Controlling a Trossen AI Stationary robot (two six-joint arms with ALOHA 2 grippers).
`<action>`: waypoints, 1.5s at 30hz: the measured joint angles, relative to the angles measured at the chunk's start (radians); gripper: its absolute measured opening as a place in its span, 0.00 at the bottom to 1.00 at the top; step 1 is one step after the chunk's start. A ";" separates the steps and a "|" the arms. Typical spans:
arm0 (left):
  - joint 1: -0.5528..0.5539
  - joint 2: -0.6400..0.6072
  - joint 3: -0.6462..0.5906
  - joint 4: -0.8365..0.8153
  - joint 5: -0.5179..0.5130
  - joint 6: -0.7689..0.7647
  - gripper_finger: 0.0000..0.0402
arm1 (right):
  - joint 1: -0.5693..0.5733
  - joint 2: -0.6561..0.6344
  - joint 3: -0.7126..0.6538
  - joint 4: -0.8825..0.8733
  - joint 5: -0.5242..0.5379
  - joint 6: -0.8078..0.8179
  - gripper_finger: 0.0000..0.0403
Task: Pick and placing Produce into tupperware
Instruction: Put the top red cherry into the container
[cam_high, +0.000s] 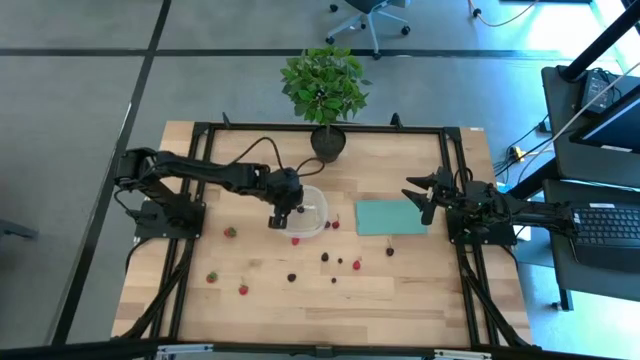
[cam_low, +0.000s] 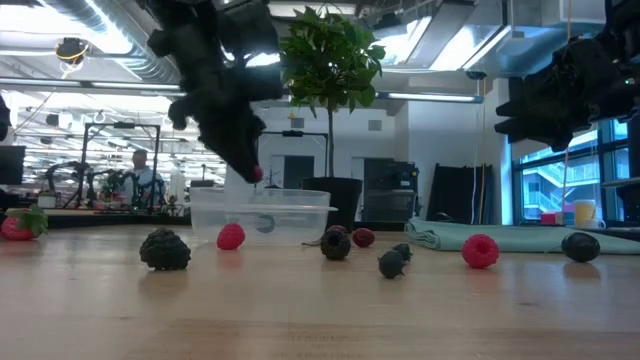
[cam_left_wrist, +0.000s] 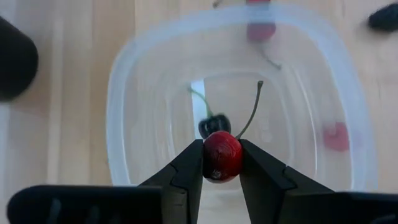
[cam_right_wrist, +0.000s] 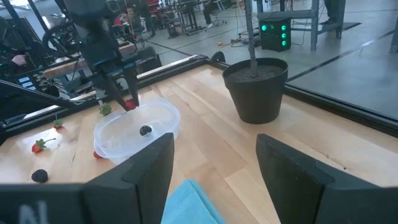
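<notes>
Left hand (cam_left_wrist: 222, 163): closed on a red cherry (cam_left_wrist: 222, 155), one finger (cam_left_wrist: 186, 171) on each side, stem pointing up and away; it hangs over the open tupperware (cam_high: 318, 223), near the wall on the left arm's side.
Tupperware: near the middle of the table (cam_high: 400, 290), just in front of the potted plant (cam_high: 325, 85); one dark cherry (cam_left_wrist: 213, 125) with a green stem lies on its floor.
Loose produce: a red berry (cam_high: 295, 240) touches the container's front edge; a red berry (cam_high: 335, 224) and a dark one lie just beside the wall facing the teal sheet (cam_high: 390, 217); more red and dark pieces are scattered across the front of the table, and a strawberry (cam_high: 230, 232) lies on the left arm's side.
Right hand (cam_high: 418, 197): fingers spread apart and holding nothing, raised over the far end of the teal sheet, well apart from the container.
</notes>
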 joint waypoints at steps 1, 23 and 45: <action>0.000 0.000 -0.010 0.010 0.000 -0.001 0.22 | 0.000 0.000 0.000 0.000 0.000 0.000 0.57; 0.000 0.000 -0.100 0.106 0.001 -0.072 0.22 | 0.000 0.000 0.000 0.000 0.000 0.000 0.57; 0.001 0.000 -0.100 0.139 0.002 -0.037 0.28 | 0.000 0.000 0.000 0.000 0.000 0.000 0.57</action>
